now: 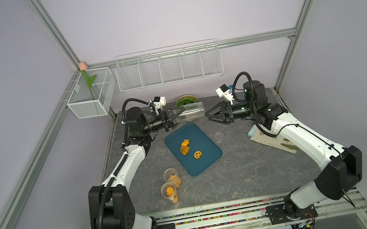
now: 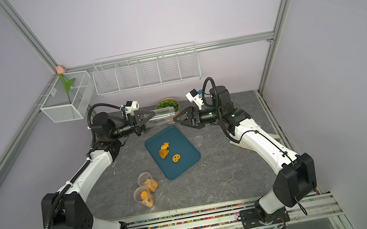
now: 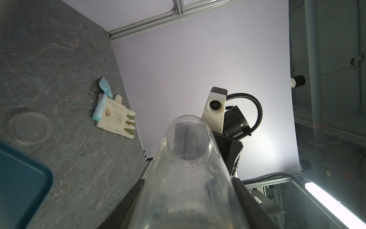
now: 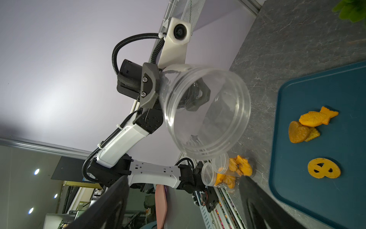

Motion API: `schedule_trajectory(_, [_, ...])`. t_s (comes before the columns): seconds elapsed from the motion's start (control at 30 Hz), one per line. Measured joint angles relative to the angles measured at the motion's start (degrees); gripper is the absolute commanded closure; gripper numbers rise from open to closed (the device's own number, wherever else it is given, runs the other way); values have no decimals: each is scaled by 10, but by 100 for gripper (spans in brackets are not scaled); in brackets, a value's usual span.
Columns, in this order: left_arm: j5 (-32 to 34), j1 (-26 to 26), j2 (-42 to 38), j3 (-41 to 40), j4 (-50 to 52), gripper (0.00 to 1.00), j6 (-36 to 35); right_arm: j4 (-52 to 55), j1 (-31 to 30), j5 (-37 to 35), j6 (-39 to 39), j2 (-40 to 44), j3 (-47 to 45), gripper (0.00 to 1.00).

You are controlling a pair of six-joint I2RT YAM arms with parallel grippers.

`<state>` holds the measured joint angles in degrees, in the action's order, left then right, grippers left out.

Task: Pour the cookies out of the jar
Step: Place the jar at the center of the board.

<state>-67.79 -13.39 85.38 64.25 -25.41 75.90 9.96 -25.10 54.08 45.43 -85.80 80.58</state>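
Observation:
A clear jar (image 1: pixel 191 115) (image 2: pixel 161 116) hangs level above the table's back edge, and my left gripper (image 1: pixel 179 117) (image 3: pixel 189 181) is shut on its body. Nothing shows inside the jar (image 4: pixel 206 113); its open mouth faces my right gripper (image 1: pixel 207 115) (image 4: pixel 183 180), which stands open just short of the rim with nothing between its fingers. The cookies (image 1: pixel 185 147) (image 2: pixel 164 150) (image 4: pixel 309 123) lie on a teal tray (image 1: pixel 207 163) (image 3: pixel 19 178) in front of and below the jar: a fish, a heart over a cracker, and a pretzel (image 1: pixel 197 154).
Two small clear cups of orange cookies (image 1: pixel 171 184) (image 4: pixel 227 170) stand front-left of the tray. A clear lid (image 1: pixel 218 135) (image 3: pixel 29 127) lies right of it. A glove with a blue trowel (image 3: pixel 111 111) sits under the right arm. A potted plant (image 1: pixel 185 101) is behind the jar.

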Motion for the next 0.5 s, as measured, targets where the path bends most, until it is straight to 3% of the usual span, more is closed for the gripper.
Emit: schedule_trajectory(0.5, [-9,-50,0,-5,-37,39,29,-36,-16,13,31,-34,21,8])
